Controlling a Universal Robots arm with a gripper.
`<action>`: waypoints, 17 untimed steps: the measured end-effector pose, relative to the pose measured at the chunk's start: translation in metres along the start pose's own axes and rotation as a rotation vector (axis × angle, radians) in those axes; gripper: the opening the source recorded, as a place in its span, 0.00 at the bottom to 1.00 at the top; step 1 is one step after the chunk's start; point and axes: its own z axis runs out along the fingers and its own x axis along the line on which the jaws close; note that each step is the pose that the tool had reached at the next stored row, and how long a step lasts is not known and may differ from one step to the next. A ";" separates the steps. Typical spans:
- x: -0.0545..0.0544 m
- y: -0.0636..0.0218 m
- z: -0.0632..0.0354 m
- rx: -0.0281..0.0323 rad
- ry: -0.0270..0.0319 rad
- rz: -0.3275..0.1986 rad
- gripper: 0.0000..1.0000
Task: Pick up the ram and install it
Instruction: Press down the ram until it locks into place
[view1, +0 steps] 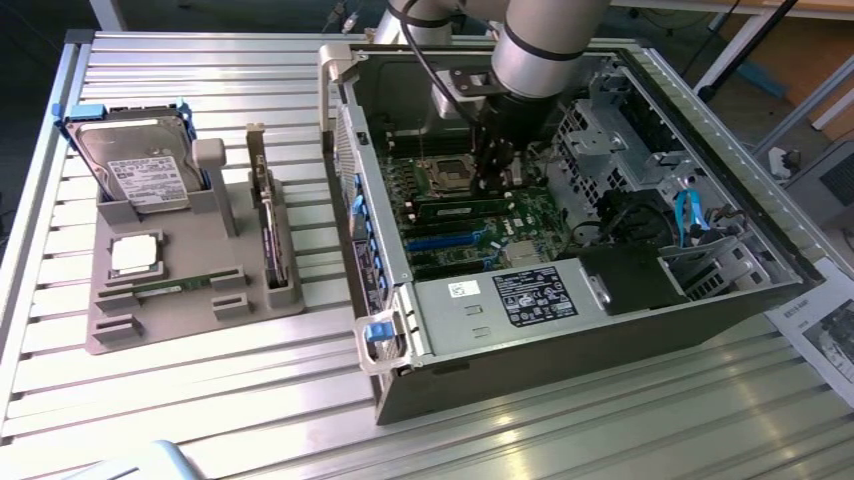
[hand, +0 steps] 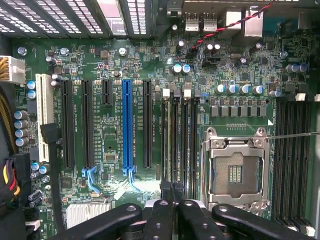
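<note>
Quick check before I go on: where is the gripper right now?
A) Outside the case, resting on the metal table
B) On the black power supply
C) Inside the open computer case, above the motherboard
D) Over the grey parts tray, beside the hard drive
C. In the exterior view the gripper reaches down inside the open computer case, above the motherboard, by the memory slots next to the CPU socket.

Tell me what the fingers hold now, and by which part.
Cannot be told: the shut fingers meet over the long green ram stick on the motherboard, hiding any hold.
</note>
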 end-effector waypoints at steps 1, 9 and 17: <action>0.000 0.0016 -0.0001 0.0001 0.0001 0.000 0.10; 0.000 0.0020 0.0014 0.0001 -0.0002 0.000 0.10; 0.000 0.0027 0.0082 0.0001 0.0000 0.000 0.10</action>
